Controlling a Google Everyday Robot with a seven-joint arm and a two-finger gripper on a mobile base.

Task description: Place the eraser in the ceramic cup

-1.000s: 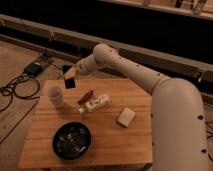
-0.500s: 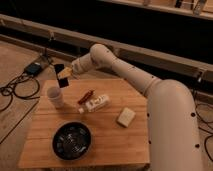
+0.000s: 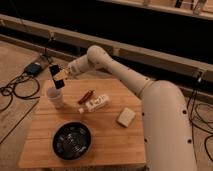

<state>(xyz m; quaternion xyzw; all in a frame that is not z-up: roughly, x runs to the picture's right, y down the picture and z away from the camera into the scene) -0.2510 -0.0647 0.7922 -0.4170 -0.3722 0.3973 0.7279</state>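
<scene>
The white ceramic cup (image 3: 55, 97) stands on the left part of the wooden table (image 3: 110, 145). My gripper (image 3: 59, 76) hangs just above the cup and is shut on the black eraser (image 3: 56, 78), which hangs upright over the cup's mouth. The eraser's lower end is close above the cup's rim; I cannot tell whether it touches.
A wide black bowl (image 3: 72, 141) sits at the front left. A white bottle (image 3: 95, 104) lies in the middle beside a reddish-brown stick (image 3: 86, 96). A cream block (image 3: 126, 117) lies at the right. Cables and a blue device (image 3: 34, 68) are on the floor at left.
The gripper with the eraser has moved left, from beside the cup to right over its mouth.
</scene>
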